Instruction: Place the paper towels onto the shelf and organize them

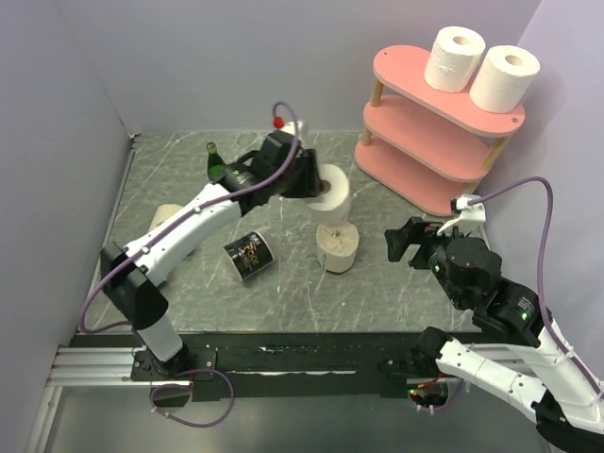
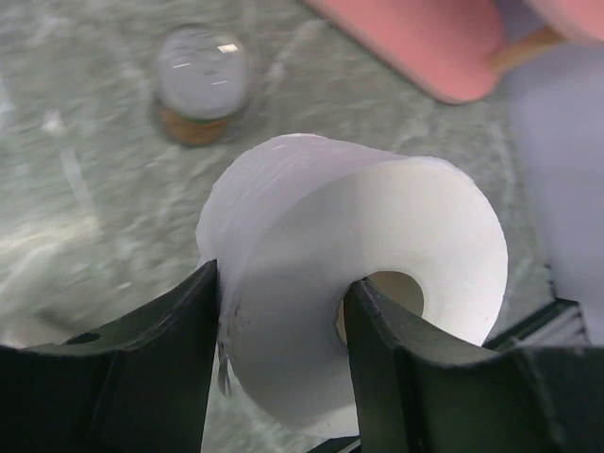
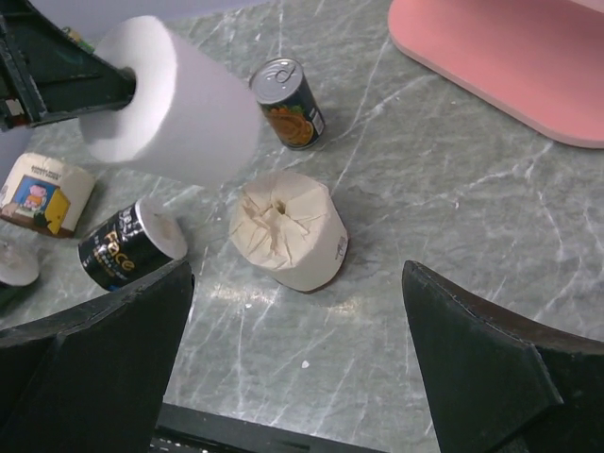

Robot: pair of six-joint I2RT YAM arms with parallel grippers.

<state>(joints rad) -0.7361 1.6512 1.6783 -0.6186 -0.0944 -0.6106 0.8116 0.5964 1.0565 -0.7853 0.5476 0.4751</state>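
Observation:
The pink three-tier shelf (image 1: 415, 123) stands at the back right. Two white toilet paper rolls (image 1: 455, 58) (image 1: 505, 77) stand upright side by side on its top board. My left gripper (image 1: 314, 181) is shut on the third white roll (image 1: 332, 195) and holds it in the air over the middle of the table, left of the shelf. In the left wrist view one finger (image 2: 387, 368) is inside the roll's (image 2: 396, 217) core and the other is outside its wall. My right gripper (image 1: 401, 243) is open and empty, high over the table in front of the shelf.
A beige paper-wrapped roll (image 1: 337, 245) stands under the held roll. A black can (image 1: 249, 255) lies to its left. A green bottle (image 1: 215, 162), an orange-labelled can (image 3: 293, 104) and a printed packaged roll (image 3: 42, 193) are on the left half. Walls close both sides.

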